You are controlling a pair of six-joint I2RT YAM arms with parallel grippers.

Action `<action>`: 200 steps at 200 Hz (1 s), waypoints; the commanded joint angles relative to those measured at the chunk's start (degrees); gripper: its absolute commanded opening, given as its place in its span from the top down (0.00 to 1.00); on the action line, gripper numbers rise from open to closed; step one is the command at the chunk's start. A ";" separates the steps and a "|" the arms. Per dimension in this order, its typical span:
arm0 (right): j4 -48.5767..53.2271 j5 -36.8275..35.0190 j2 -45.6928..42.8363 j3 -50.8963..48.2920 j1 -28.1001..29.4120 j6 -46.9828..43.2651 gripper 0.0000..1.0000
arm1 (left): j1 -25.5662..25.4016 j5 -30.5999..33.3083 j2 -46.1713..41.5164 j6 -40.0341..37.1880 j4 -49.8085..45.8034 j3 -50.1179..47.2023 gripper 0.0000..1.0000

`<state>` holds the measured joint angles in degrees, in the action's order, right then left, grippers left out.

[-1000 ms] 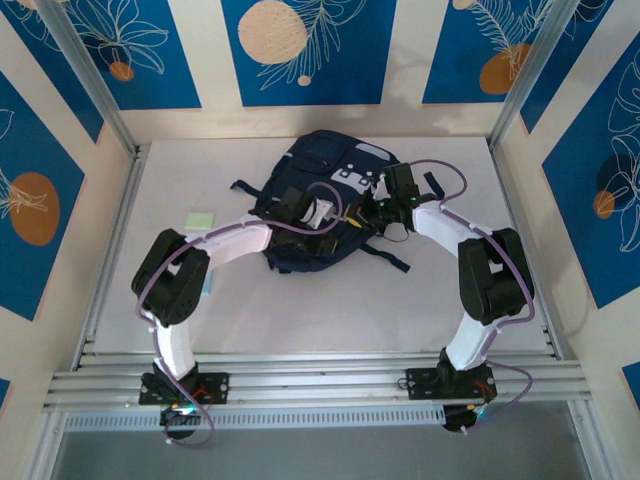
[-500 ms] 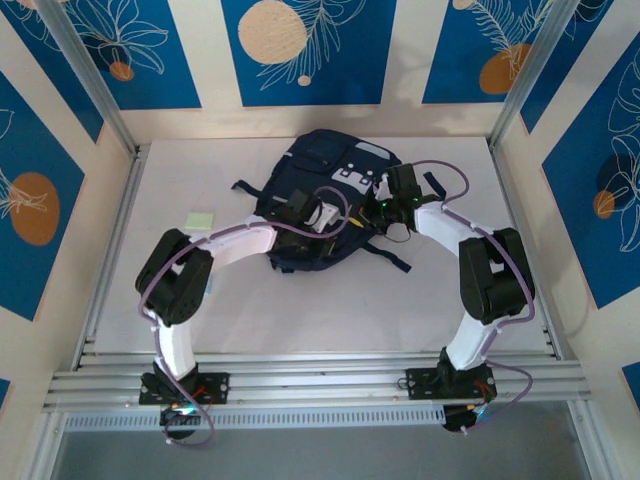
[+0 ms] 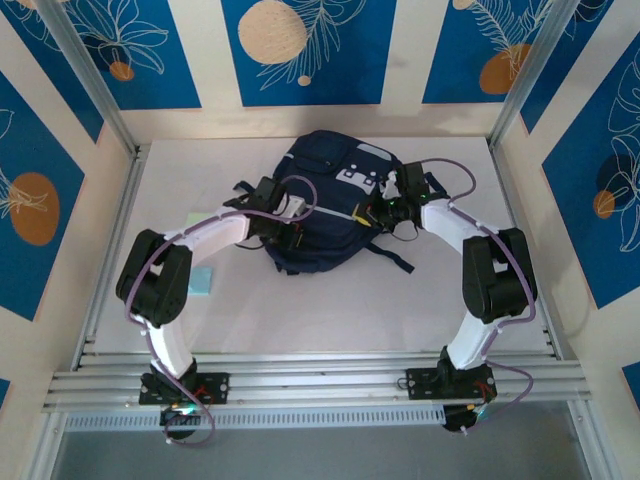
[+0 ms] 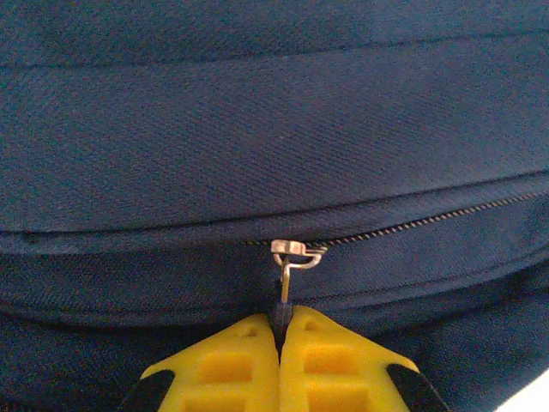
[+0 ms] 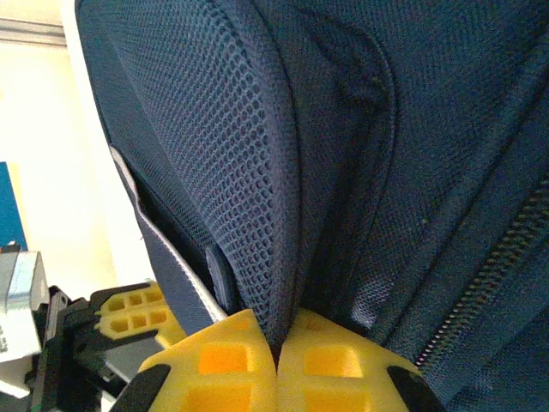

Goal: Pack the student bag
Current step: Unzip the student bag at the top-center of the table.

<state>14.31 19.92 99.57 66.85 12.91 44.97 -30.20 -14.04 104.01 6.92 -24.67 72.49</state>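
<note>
Toward the back of the white table (image 3: 330, 310) sits the student bag (image 3: 330, 190), a big dark navy backpack lying flat with its white and grey patches (image 3: 362, 175) facing up; a black strap (image 3: 392, 258) trails off its near right side, and both arms reach in to it, one from each side.

On the bag's left side the left gripper (image 3: 290, 212) is clamped tight; from its wrist camera the yellow fingers (image 4: 232, 360) are pressed together with no gap, pinching the dark end of the metal zipper pull (image 4: 286, 279); that pull hangs from the silver slider (image 4: 297, 250), and zipper teeth (image 4: 429, 221) run off to the right of the slider.

Over on the bag's right side the right gripper (image 3: 388, 205) is fully closed too; its yellow pads (image 5: 343, 369) nip a mesh-padded edge (image 5: 249, 172) of the bag, with another zipper line (image 5: 506, 249) running past on the right.

Off to the left, near the left arm's elbow, a pale blue flat sheet (image 3: 204, 282) lies on the table, well apart from the bag; blue panels with orange circles (image 3: 300, 40) line the walls.
</note>
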 commanded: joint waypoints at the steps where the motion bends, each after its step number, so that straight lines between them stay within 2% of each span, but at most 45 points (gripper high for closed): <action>1: 0.33 -2.92 -1.50 4.05 -2.49 -1.69 0.89 | -3.89 -8.60 -1.64 0.20 -3.79 3.28 1.00; 23: 1.47 -3.77 -4.19 2.33 -3.94 -0.36 0.47 | -6.75 -14.73 -2.23 4.38 -0.18 4.67 1.00; 31: 1.44 -4.09 -5.98 0.55 -4.49 0.38 0.39 | -7.38 -16.49 -1.87 5.77 1.53 5.49 1.00; 49: 2.01 -3.97 -10.40 -3.61 -5.79 1.44 0.28 | -8.73 -18.76 0.08 7.25 3.02 8.46 1.00; 87: 5.52 -2.67 -20.10 -11.35 -6.63 3.68 0.26 | -10.69 -21.23 4.78 8.32 3.68 14.93 1.00; 130: 13.37 -3.55 -26.84 -13.72 -7.42 2.42 0.26 | -11.55 -20.76 6.89 9.84 4.80 16.56 1.00; 159: 7.93 1.17 -26.80 -16.39 -6.81 7.14 0.29 | -11.84 -21.48 6.61 10.10 4.85 15.95 1.00; 200: -2.13 1.28 -20.27 -16.70 -5.01 11.65 0.35 | -12.43 -21.75 5.16 9.76 4.78 14.12 1.00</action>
<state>18.81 19.00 75.50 50.19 6.90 52.66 -41.32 -32.18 110.78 16.64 -23.00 86.41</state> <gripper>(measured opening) 0.662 0.048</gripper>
